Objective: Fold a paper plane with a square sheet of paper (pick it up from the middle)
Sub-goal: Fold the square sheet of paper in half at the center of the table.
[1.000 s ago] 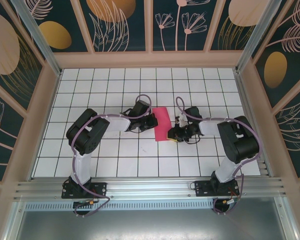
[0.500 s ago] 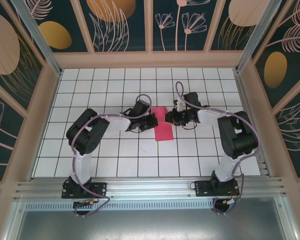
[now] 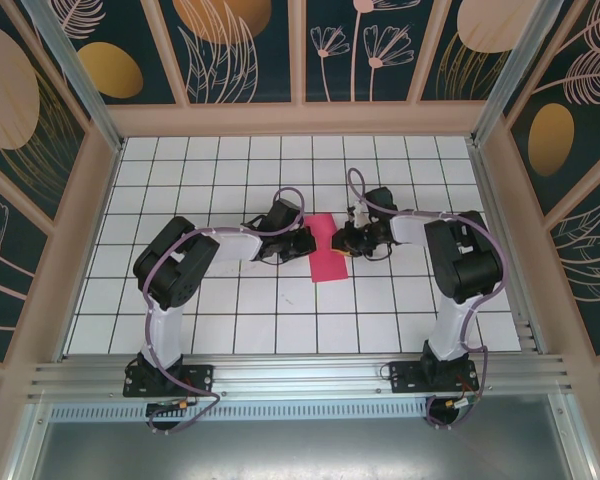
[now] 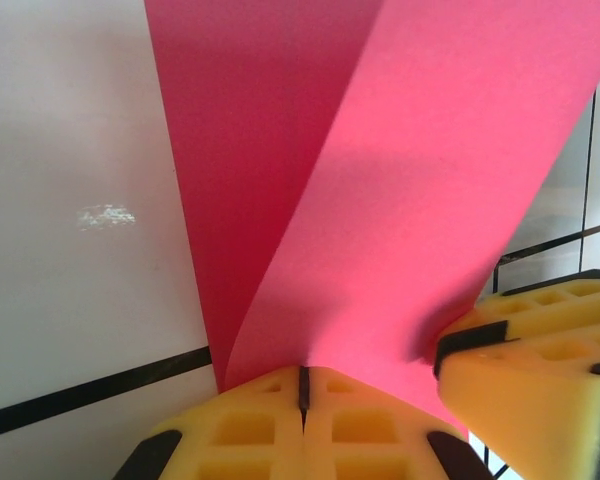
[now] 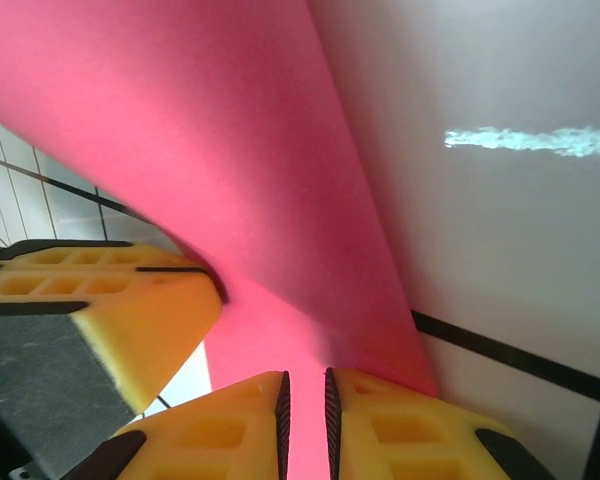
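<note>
Inventory of the enclosure you worked in:
- The tabletop (image 3: 260, 330) was white tile ruled with black grid lines, evenly lit, and carried a faint glare patch (image 4: 105, 215).
- The wall panels (image 3: 240, 50) around you were dark teal, printed with gold ovals and pale leaf and flower outlines.
- They sat in a pale wooden frame (image 3: 300, 118).
- An aluminium rail (image 3: 300, 375) ran along your near edge.
- A grey metal sheet (image 3: 300, 450) lay below the rail.

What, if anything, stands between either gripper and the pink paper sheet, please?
Nothing visible. The left gripper is shut on the square sheet of paper, and the right gripper has nearly closed jaws around its opposite edge.
</note>
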Robot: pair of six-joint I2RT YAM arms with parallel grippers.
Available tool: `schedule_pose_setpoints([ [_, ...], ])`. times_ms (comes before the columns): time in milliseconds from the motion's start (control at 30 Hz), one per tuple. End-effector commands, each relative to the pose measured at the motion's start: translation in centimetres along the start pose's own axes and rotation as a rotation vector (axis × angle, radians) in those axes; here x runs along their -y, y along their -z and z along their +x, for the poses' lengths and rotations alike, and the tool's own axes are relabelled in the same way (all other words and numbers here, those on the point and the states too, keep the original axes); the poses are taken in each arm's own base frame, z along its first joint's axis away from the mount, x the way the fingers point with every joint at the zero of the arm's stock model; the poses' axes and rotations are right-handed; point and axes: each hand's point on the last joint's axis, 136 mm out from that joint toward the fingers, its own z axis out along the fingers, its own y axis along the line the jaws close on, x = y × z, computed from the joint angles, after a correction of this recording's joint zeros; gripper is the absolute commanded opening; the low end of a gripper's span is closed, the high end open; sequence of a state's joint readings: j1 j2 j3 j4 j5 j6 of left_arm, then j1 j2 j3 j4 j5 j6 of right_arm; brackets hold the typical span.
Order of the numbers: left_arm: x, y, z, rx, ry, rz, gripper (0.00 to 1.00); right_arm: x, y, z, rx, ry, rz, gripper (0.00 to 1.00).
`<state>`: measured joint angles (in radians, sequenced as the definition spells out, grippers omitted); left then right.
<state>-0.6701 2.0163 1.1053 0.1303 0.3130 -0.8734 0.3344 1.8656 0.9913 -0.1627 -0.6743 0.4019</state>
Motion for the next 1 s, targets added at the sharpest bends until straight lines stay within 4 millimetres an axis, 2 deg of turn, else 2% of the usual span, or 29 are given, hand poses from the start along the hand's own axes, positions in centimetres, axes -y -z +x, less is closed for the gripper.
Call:
schedule_pose_setpoints([
  [0,-5.8,-1.3,3.0,-0.084,0.03,-0.194,0.06,-3.0,2.2,-2.6,0.074,0.073,-0.04,0.21],
  [233,-5.5,-1.3,2.8,-0.079,0.036,-0.18,0.06,-1.5,0.5,-3.3,0.048,0.047,-0.03,0.21],
  [500,-5.7,-1.3,3.1,-0.083,0.038,-0.185,0.06,2.4,-1.1,-2.7,0.022,-0.015,0.09,0.21],
  [600,-5.8,-1.2,3.0,-0.081,0.037,-0.188,0.06,1.5,-0.5,-3.0,0.032,-0.005,0.074,0.21],
  [800,-5.8,-1.2,3.0,-0.08,0.037,-0.19,0.06,-2.9,2.0,-5.3,0.091,0.071,-0.007,0.22],
  [867,-5.8,-1.2,2.9,-0.079,0.038,-0.189,0.06,-3.3,1.8,-5.7,0.089,0.077,-0.02,0.22],
  [967,-5.6,-1.2,2.9,-0.079,0.037,-0.184,0.06,-2.7,1.0,-6.0,0.076,0.066,-0.015,0.22],
])
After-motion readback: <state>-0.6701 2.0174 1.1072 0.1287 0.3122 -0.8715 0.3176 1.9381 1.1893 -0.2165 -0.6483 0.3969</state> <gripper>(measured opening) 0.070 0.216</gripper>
